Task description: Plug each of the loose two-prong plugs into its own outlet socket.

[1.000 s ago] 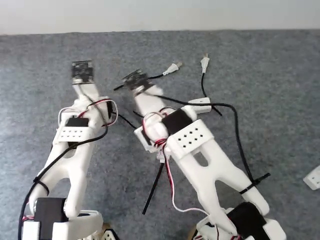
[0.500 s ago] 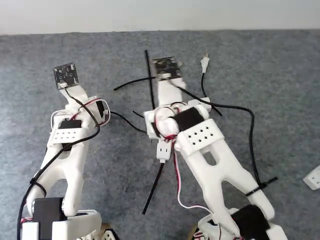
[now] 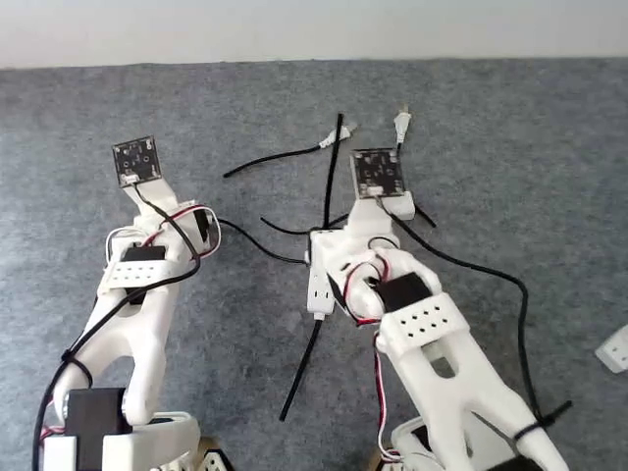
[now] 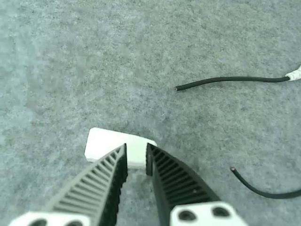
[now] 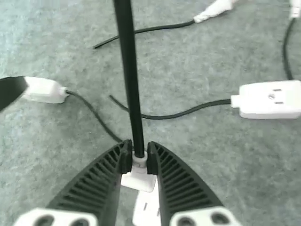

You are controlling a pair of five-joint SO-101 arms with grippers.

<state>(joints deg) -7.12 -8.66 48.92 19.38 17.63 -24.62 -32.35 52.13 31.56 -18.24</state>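
Plugs [image 3: 400, 122] lie loose, neither seated yet, with the right gripper [image 5: 137, 157] clamped on one socket [image 5: 138, 183] and the left gripper [image 4: 136, 157] hovering over another socket [image 4: 106, 143].

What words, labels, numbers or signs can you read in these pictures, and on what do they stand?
None can be read.
Circuit boards on the arms: marks too small to read.
White socket block: no print that can be read.
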